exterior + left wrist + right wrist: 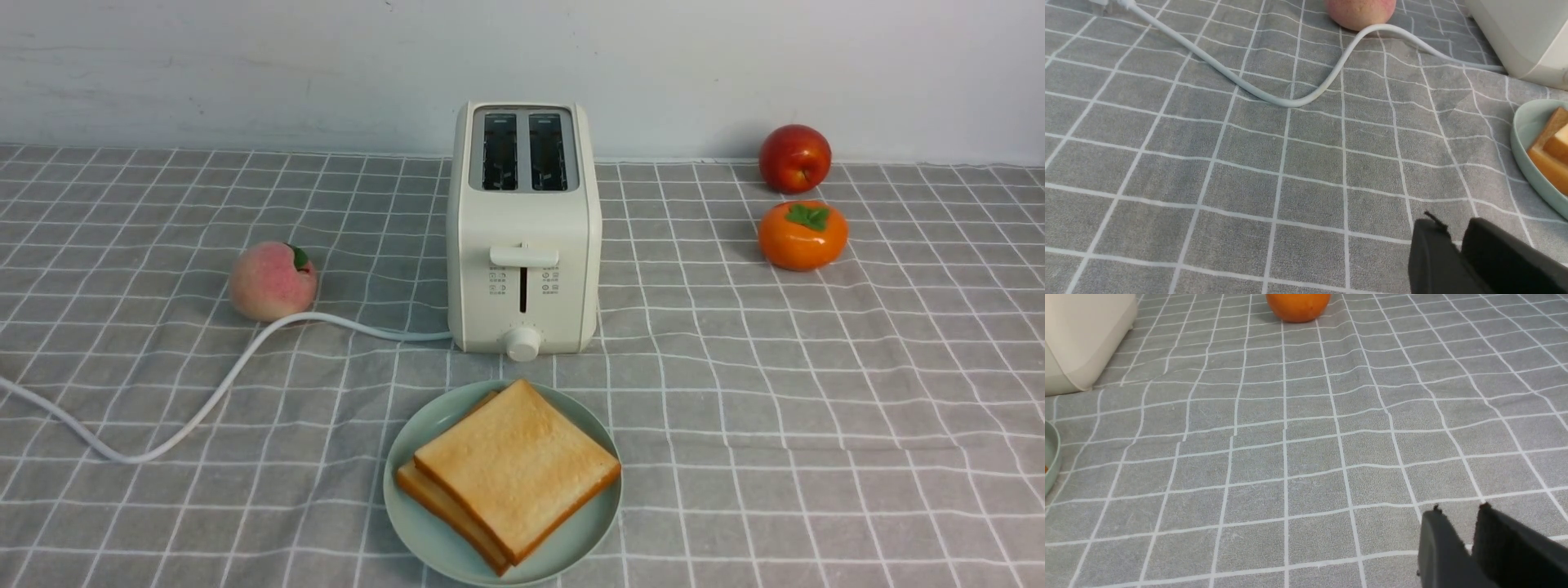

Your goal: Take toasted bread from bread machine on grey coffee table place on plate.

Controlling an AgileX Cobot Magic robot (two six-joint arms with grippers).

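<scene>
Golden square toast (518, 465) (crisp-edged) on round plate (584, 539)

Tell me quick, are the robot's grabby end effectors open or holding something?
Left end effector: open a little, holding nothing.
Right end effector: open a little, holding nothing.

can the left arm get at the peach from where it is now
Probably yes: the peach sits left of the toaster with nothing on top, though the cord runs along its near side, so a low approach might snag.

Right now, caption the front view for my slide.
Two toast slices stacked askew on a mint-green plate, before an empty cream two-slot toaster.
</scene>
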